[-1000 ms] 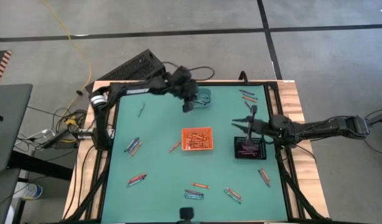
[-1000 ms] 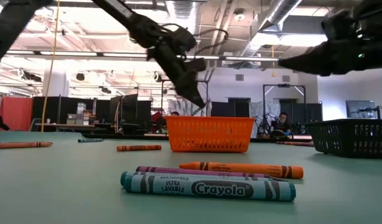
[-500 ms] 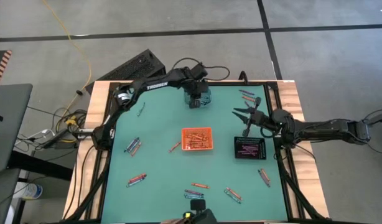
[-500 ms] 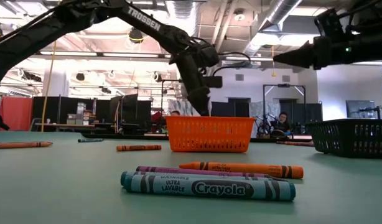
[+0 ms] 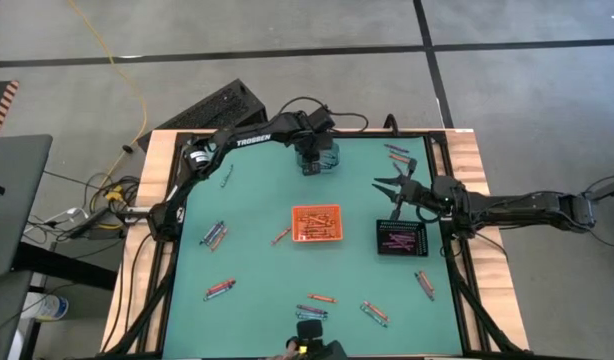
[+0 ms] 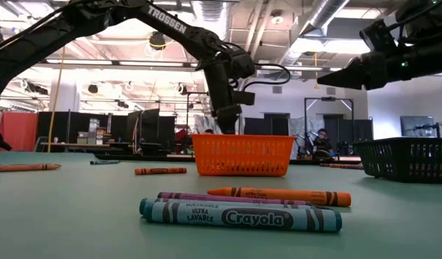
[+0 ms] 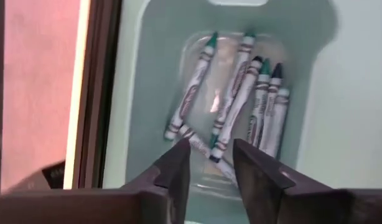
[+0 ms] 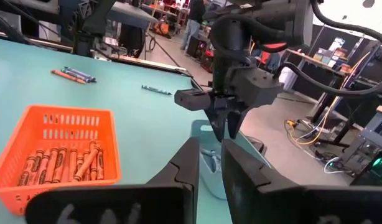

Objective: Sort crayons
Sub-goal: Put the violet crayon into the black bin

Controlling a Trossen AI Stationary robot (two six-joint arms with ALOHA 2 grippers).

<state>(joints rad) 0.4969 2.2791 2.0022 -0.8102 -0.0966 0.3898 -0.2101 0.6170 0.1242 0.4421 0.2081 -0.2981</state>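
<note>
My left gripper (image 7: 211, 168) hangs open, pointing steeply down, over the teal tray (image 5: 330, 157) at the table's far middle. Several blue-grey crayons (image 7: 241, 99) lie flat on that tray's floor, below the fingers and clear of them. My right gripper (image 5: 392, 185) stands open and level above the table's right side, near the black tray (image 5: 401, 239), with nothing between its fingers. The orange tray (image 5: 316, 222) at the centre holds orange-red crayons. Loose crayons (image 5: 213, 235) lie scattered on the green mat.
More loose crayons lie near the front edge (image 5: 311, 310), at front right (image 5: 425, 284), front left (image 5: 219, 288) and far right (image 5: 397, 152). In the low view, three crayons (image 6: 242, 214) lie close to the camera. A black perforated box sits beyond the far edge.
My left gripper has come down a little over the teal tray, tipping from a shallow slant to point steeply down.
</note>
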